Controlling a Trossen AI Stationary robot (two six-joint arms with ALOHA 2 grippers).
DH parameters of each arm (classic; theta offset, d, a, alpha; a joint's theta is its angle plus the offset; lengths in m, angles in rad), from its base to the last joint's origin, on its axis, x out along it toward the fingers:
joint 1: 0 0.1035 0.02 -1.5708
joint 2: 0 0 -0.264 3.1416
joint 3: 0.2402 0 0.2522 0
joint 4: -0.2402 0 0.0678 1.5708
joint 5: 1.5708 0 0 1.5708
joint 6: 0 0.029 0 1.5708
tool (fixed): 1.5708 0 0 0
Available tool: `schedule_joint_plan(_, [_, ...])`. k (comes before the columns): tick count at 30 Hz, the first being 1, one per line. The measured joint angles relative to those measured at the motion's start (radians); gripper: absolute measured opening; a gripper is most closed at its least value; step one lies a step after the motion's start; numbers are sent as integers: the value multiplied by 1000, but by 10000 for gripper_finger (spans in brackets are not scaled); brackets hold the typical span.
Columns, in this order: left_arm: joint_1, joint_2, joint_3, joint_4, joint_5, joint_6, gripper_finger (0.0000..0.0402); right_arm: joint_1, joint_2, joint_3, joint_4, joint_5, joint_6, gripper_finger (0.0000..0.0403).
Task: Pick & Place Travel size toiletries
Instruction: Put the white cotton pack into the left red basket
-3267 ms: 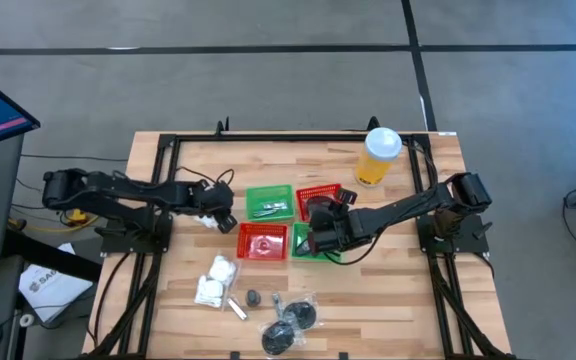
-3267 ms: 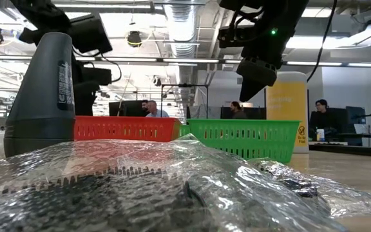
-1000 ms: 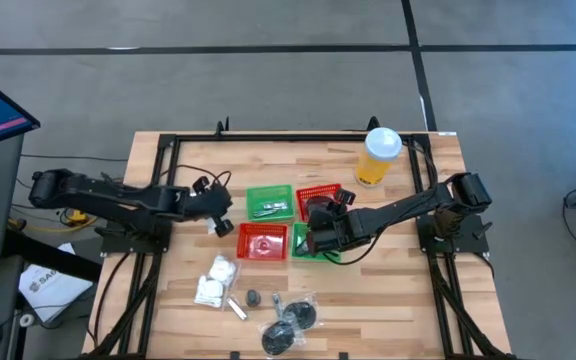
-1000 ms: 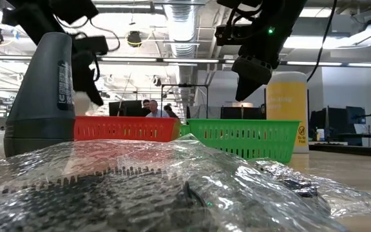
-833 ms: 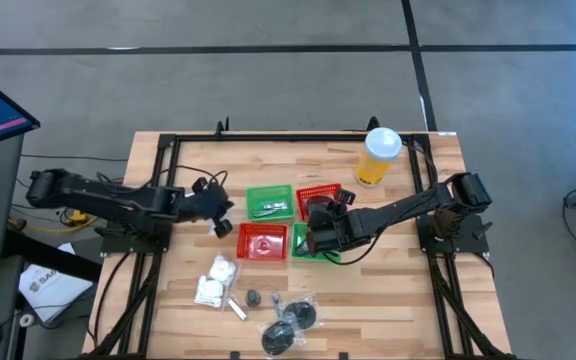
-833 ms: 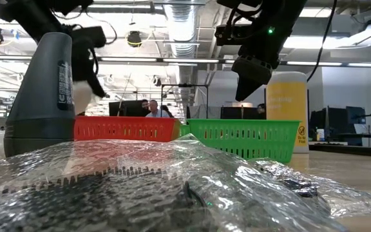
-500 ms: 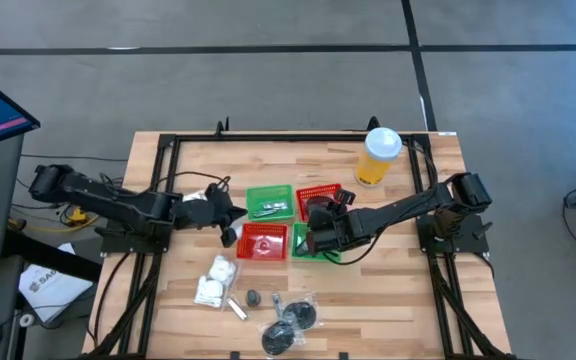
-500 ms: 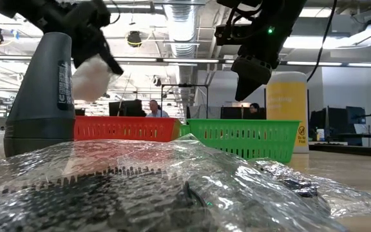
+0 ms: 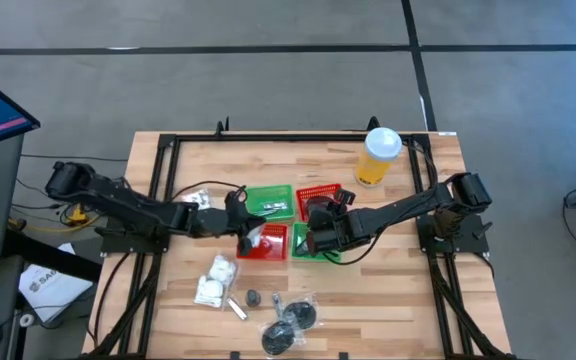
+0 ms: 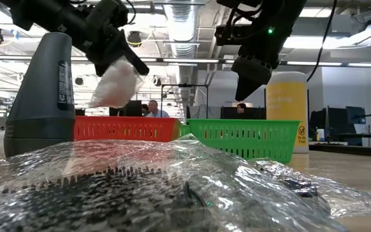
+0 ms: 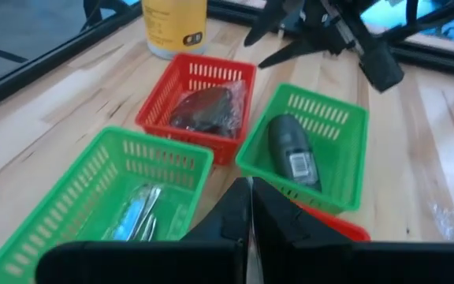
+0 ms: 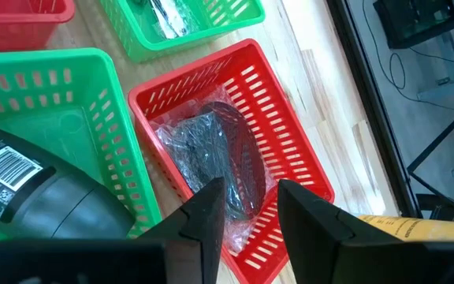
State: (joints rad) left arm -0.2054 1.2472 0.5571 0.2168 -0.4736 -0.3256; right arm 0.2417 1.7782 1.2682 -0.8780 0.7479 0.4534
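Observation:
My left gripper (image 10: 122, 57) is shut on a white puffy packet (image 10: 114, 84), one of the travel size toiletries, over the near red basket (image 9: 263, 245). In the left wrist view the shut fingers (image 11: 250, 217) hide the packet. My right gripper (image 12: 247, 213) stands open above the near green basket (image 9: 315, 245), which holds a grey bottle (image 12: 30, 197); nothing is between its fingers. More white packets (image 9: 215, 280), a thin tube (image 9: 236, 307) and wrapped dark discs (image 9: 293, 322) lie on the table near its front edge. My left gripper pinches the packet's upper edge (image 10: 121, 66) between its two fingers. The fingers slant down, coming from the table's left. The packet hangs below them, clear of the table and the baskets.
The far green basket (image 9: 269, 203) holds silvery tubes, and the far red basket (image 12: 235, 158) a wrapped dark disc. A tall yellow cup (image 9: 379, 155) stands at the far right. A small grey bottle (image 10: 40, 96) stands among the loose items at the front.
My left gripper has carried the packet toward the table's right, from beside the baskets to over the near red basket, and has tipped up from pointing steeply down toward level. The packet stays hanging, lifted clear.

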Motion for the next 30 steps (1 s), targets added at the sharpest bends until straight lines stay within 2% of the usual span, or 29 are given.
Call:
schedule_joint_plan(19, [5,246,0,386,0,7,0,0,0,0,-2,0,0,108])
schedule_joint_plan(30, [11,359,0,520,-18,7,0,0,0,0,0,0,0,108])
